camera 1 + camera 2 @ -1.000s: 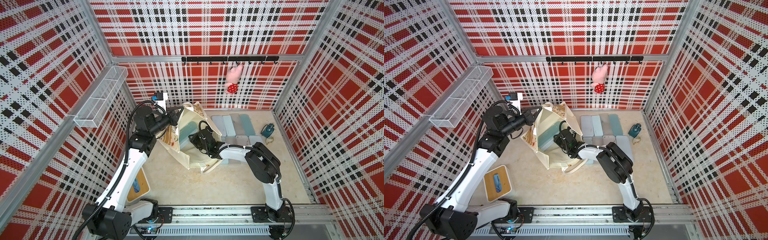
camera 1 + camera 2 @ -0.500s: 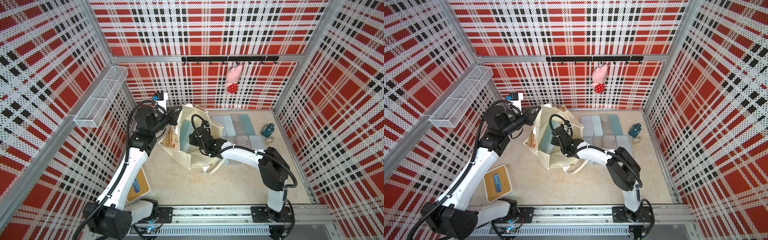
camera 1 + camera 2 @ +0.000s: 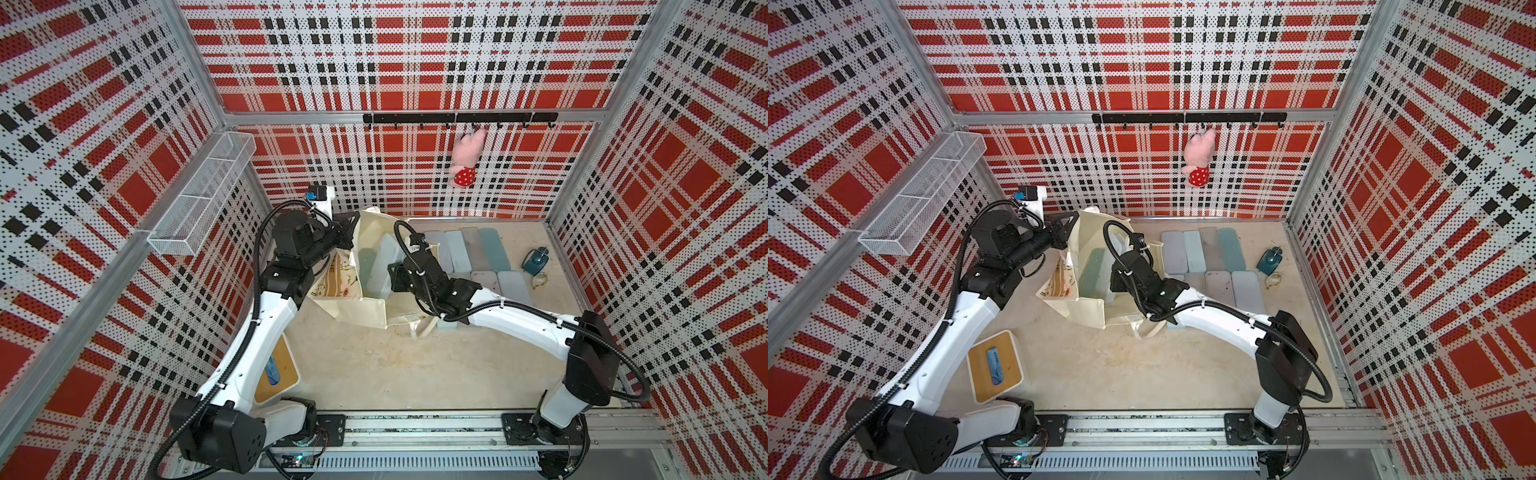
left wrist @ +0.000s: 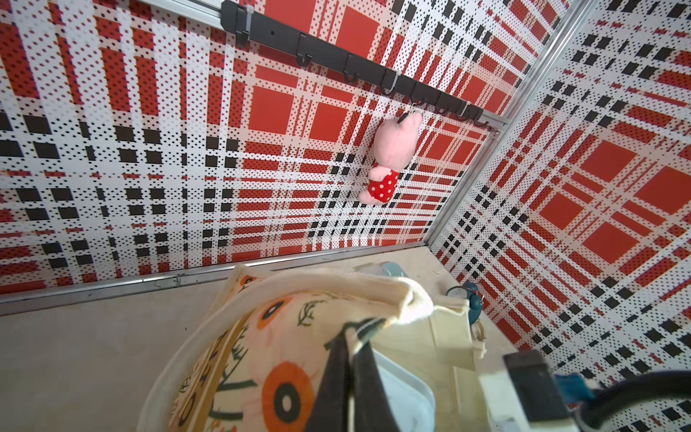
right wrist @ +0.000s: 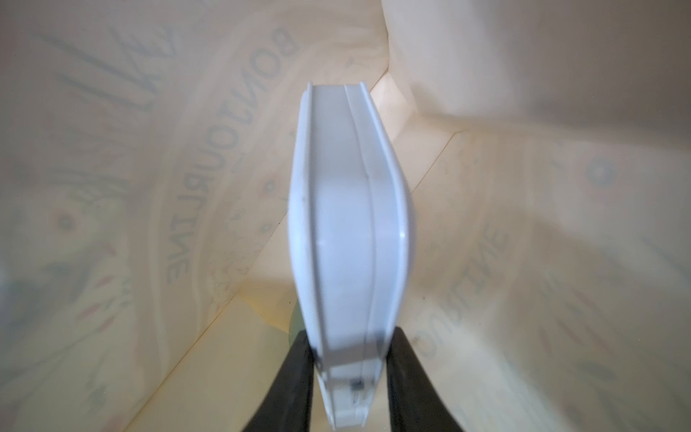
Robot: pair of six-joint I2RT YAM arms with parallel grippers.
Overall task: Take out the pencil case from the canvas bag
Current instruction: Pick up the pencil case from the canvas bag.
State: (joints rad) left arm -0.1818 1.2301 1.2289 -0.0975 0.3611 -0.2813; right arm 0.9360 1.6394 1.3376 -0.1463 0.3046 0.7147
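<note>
Cream canvas bag (image 3: 361,309) stands open on the table (image 3: 395,365), about ten o'clock from its middle; the right gripper (image 5: 349,359) enters from three o'clock, its fingers narrow, pressing both sides of the pale pencil case (image 5: 347,224) — this is inside the bag; the left gripper (image 4: 353,333), fully closed, pinches the bag's rim at eleven o'clock; farther, at one o'clock, lie flat cases (image 3: 465,249).

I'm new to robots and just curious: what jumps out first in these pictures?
A cream canvas bag is held open near the back wall: the left gripper pinches its top edge, while the right gripper, reaching inside, clamps a pale pencil case. Above, a pink plush toy hangs from a black hook rail on that red plaid wall.
</note>
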